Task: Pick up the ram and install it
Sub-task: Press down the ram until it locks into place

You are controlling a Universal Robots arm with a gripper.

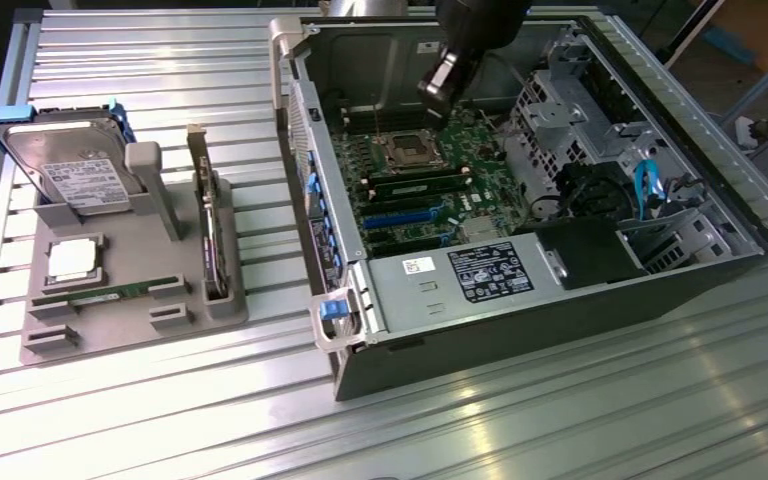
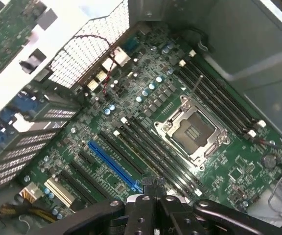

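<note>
The ram [image 1: 101, 294] looks to be the narrow green stick lying flat in the grey fixture [image 1: 131, 325] at the exterior view's left, just in front of the square silver processor chip [image 1: 72, 258]. My gripper [image 1: 438, 92] hangs far from it, inside the open computer case and above the motherboard [image 1: 418, 170]. In the wrist view the gripper [image 2: 153, 186] has its black fingers [image 2: 146, 198] pressed together with nothing between them. It hovers over the long memory slots [image 2: 148, 147] beside the open processor socket [image 2: 190, 129].
The fixture also holds a silver hard drive [image 1: 77, 175] and a long dark card [image 1: 205, 215] standing on edge. The case walls [image 1: 297, 150] rise around the motherboard, with drive cages [image 1: 584, 120] and cables [image 1: 644, 185] on the exterior view's right. A blue expansion slot [image 2: 114, 166] lies near the gripper.
</note>
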